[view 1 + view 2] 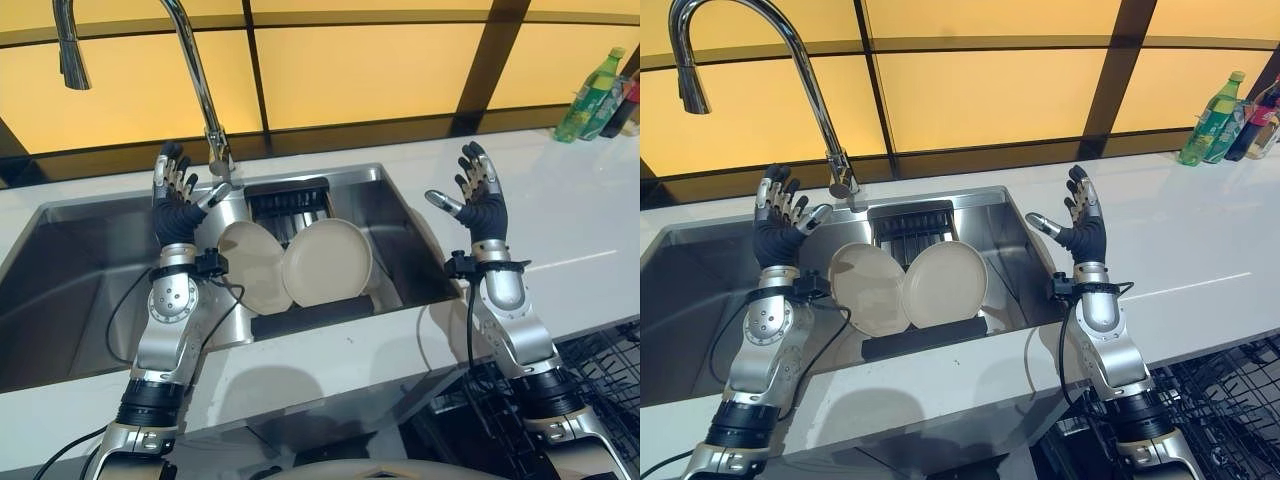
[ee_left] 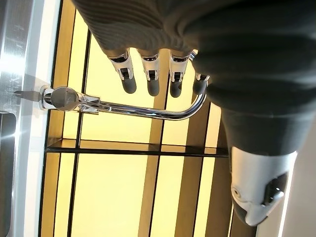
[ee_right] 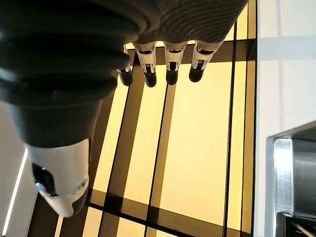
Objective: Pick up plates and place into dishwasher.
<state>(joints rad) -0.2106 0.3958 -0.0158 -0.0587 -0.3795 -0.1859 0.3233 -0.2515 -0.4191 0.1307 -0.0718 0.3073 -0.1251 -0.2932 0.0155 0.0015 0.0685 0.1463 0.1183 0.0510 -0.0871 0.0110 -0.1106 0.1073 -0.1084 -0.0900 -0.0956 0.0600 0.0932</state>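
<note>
Two cream plates stand on edge in a dark rack inside the steel sink: one plate on the left, the other plate overlapping it on the right. My left hand is raised above the sink's left part, fingers straight and spread, holding nothing. My right hand is raised over the sink's right rim, also open and empty. Both hands are apart from the plates. The dishwasher's black wire rack shows at the lower right, below the counter.
A tall chrome faucet arches over the sink from behind my left hand and the plates. The white counter runs to the right, with a green bottle and a dark bottle at its far right corner.
</note>
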